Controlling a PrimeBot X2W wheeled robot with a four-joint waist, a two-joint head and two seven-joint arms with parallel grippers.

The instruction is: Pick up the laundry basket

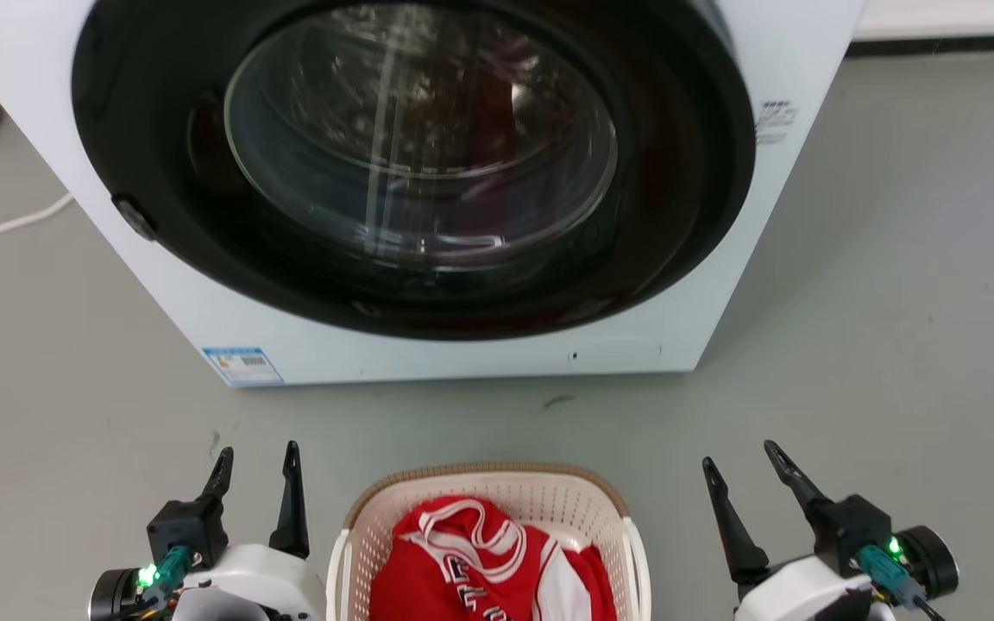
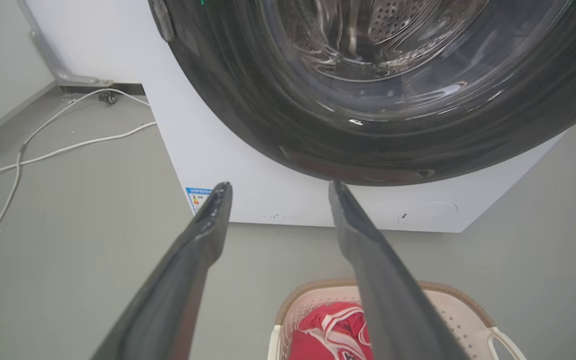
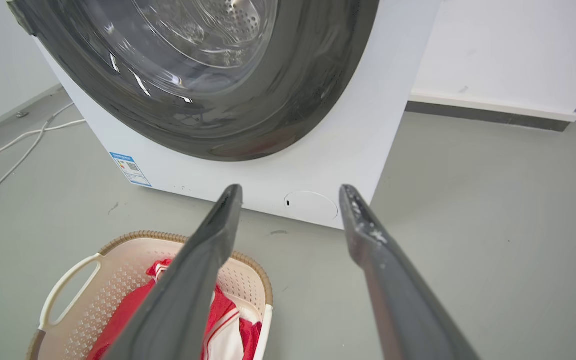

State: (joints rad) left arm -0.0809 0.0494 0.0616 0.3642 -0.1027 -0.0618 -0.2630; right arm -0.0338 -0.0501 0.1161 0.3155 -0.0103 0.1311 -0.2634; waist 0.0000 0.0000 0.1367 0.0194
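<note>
Here, the left hand (image 1: 258,448) and the right hand (image 1: 739,453) are hovering, fingers apart, flanking the cream perforated laundry basket (image 1: 488,471) holding a red-and-white garment (image 1: 428,578).

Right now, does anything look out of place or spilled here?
Nothing spilled. The laundry basket stands upright with a red garment inside. Only loose white cables trailing on the floor left of the washing machine look untidy.
</note>
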